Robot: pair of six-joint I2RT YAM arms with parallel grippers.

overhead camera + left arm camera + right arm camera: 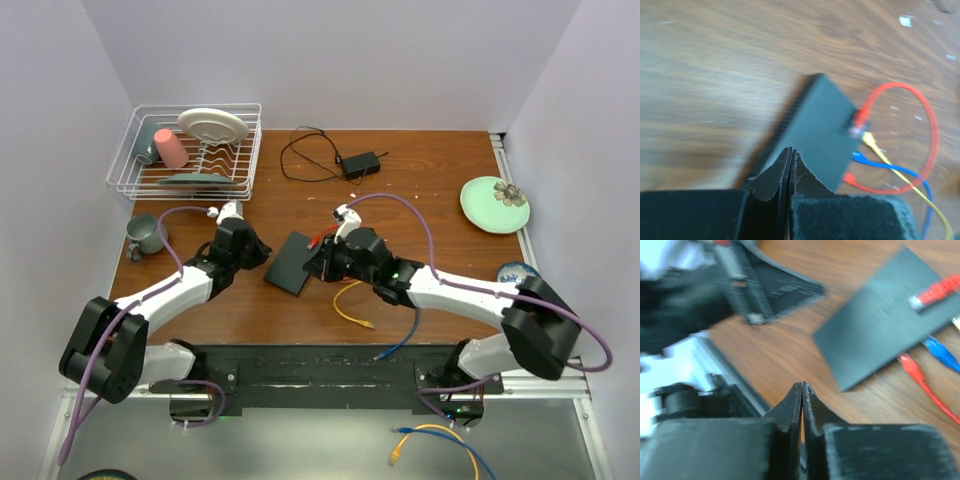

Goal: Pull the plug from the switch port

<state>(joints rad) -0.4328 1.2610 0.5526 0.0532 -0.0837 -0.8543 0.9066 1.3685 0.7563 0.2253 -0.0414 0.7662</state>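
Midway across the grained brown table [420, 190], between both arms: flat matte-black box [290, 262], switch port [852, 150] along one narrow edge, red, blue and yellow cables [897, 86] clustered there. Left gripper [790, 155] just left of box, tapered black fingers pinched together, empty. Right gripper [802, 390] likewise clenched on nothing.

A wire rack [122, 155] at the surface's [440, 190] far left corner held a white plate [213, 124], a pink cup [169, 148] and a green dish [195, 180]. A grey mug [145, 234] sat just before it; an adapter [360, 163] with cord [284, 157] lay mid-back, a green plate [493, 205] far right.
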